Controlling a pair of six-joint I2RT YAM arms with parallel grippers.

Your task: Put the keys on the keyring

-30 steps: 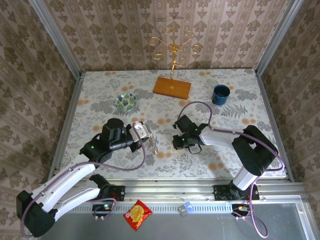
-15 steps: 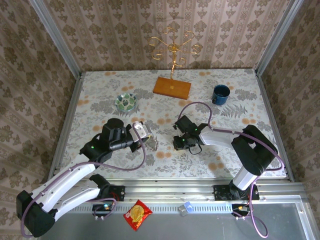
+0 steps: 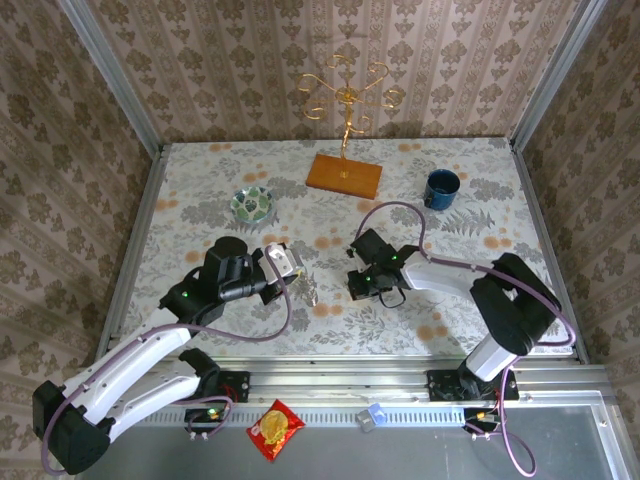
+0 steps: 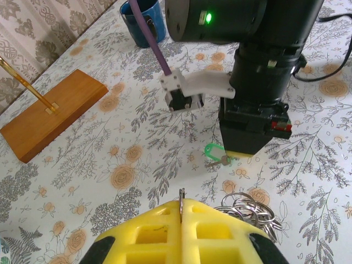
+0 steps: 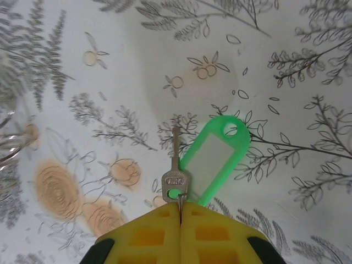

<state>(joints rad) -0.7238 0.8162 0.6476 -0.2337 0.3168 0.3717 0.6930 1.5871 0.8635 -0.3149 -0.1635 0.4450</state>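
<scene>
Floral tabletop (image 3: 200, 190), centre: I record the right gripper (image 5: 180, 212) pinching the key (image 5: 175, 165) by the small ring through its head, blade pointing straight away from it, left gripper (image 4: 182, 208) clamped on the keyring (image 4: 245, 208) just left.

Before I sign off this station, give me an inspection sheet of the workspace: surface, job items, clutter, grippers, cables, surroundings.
Surface: floral tablecloth, flat, no spills seen.
Job's things: key with its green tag at the right gripper's tips; keyring, a bunch of metal loops, at the left gripper's tips.
Clutter: bowl, mug and gold stand on a wooden base at the far side; snack packet on the near ledge.
Grippers: left gripper shut on the keyring; right gripper shut on the key's small ring.
Cables: a purple cable loops off each arm, apart from the clutter.
Surroundings: patterned walls, metal frame.
</scene>
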